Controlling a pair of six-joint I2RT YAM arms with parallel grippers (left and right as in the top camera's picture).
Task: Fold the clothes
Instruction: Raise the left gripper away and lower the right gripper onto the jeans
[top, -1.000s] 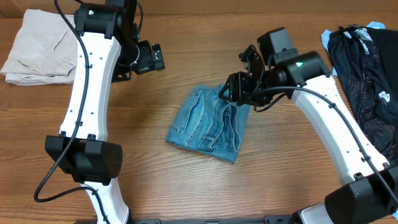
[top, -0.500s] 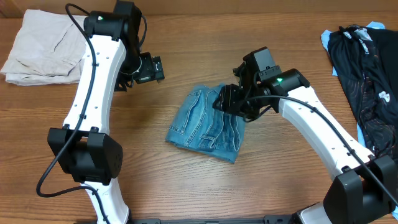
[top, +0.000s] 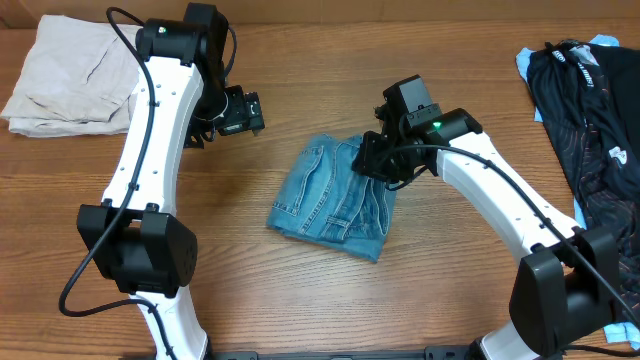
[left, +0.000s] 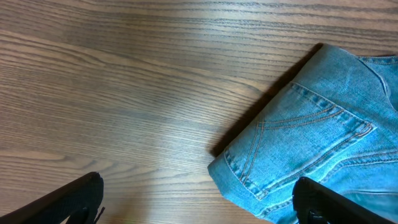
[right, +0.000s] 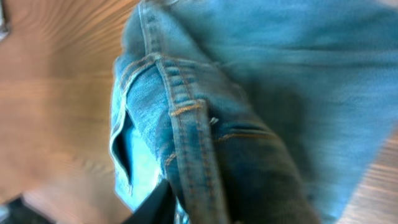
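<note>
**Folded bundle at risk of being dragged open**

The right claw (top: 378, 160) is pressed in at the far right corner of the jeans (top: 335, 200). Its wrist view is filled with blurred denim, a stitched seam and a belt loop, with only one dark finger (right: 152, 205) showing at the bottom edge. I cannot tell whether it is closed on the cloth or merely resting against it.

That is where the risk lies. If it holds only the top layer, any lift or pull would likely peel that layer away and undo the compact fold. If it pushes sideways, the whole bundle could skid across the smooth table (top: 300, 300) and bunch up.

The jeans lie folded into a small, roughly square packet at mid-table, a back pocket facing up, reaching from the right claw towards the robot and to its left.

The left claw (top: 240, 110) hangs above bare wood, apart from the jeans' left edge, spread wide and holding nothing. It offers no steadying hold.

Farther off, a beige cloth (top: 60, 75) and a dark garment (top: 590, 110) lie at opposite table corners, well apart from the jeans.
</note>
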